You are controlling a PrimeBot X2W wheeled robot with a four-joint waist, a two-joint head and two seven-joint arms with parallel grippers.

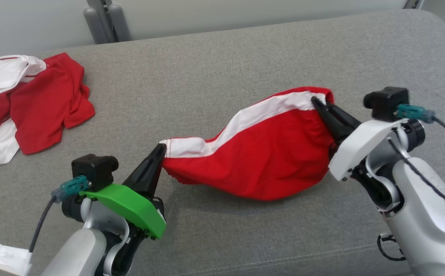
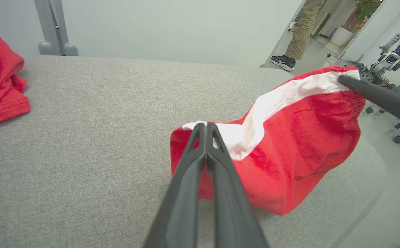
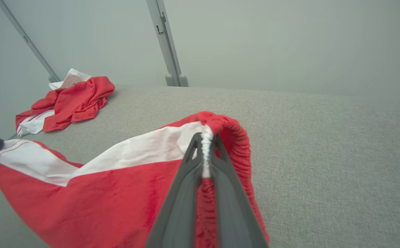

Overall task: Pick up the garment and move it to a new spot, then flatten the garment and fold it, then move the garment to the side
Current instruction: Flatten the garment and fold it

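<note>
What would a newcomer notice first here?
A red and white garment is stretched between both grippers over the grey padded surface, the left gripper shut on one corner and the right gripper shut on the gathered band. A crumpled red and white heap of clothing lies at the surface's far left.

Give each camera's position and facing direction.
Head view: on the head, facing forward and down at the grey cushion; left gripper and right gripper each pinch one end of the garment.
Left wrist view: on the left wrist, facing along its own fingers across the garment to the right gripper's tip.
Right wrist view: on the right wrist, facing along its own fingers past the waistband toward the clothes pile.
Shared: each wrist view catches the other gripper's tip.
</note>
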